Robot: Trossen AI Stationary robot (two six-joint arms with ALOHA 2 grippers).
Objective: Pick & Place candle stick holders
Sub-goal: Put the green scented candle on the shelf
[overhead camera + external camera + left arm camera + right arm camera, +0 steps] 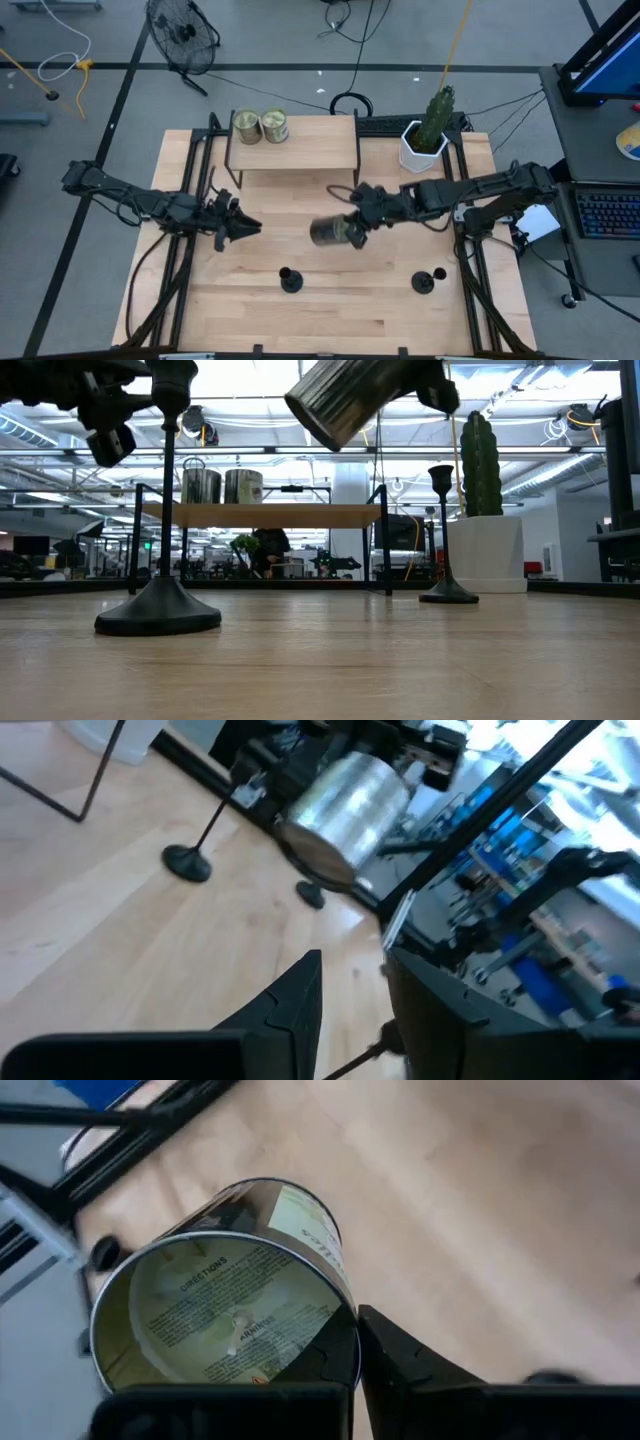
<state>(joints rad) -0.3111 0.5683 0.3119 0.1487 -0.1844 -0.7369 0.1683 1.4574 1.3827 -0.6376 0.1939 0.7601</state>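
Two black candle stick holders (290,280) (428,282) stand upright on their round bases on the wooden table, toward its near edge; the low view shows the left one close and a third holder farther off (446,540). My right gripper (354,226) is over the table's middle, shut on a squat metal tin (330,232) that hangs tilted above the table (350,395). My left gripper (250,228) hovers left of the middle, pointing roughly level toward the tin. Its fingers (300,1000) stand a little apart with nothing between their tips. My right gripper holds the tin by its open end's rim (348,1342), one finger inside the tin and one finger (400,1370) outside against the wall. The fingers slant down from the table's right side. The tin is lifted clear and tilted, its open end toward the gripper.
A low wooden shelf (295,150) on black legs stands at the table's far side with two more tins (247,125) (274,125) on it. A cactus in a white pot (428,135) stands at the far right. Bare tabletop (350,320) lies near the holders.
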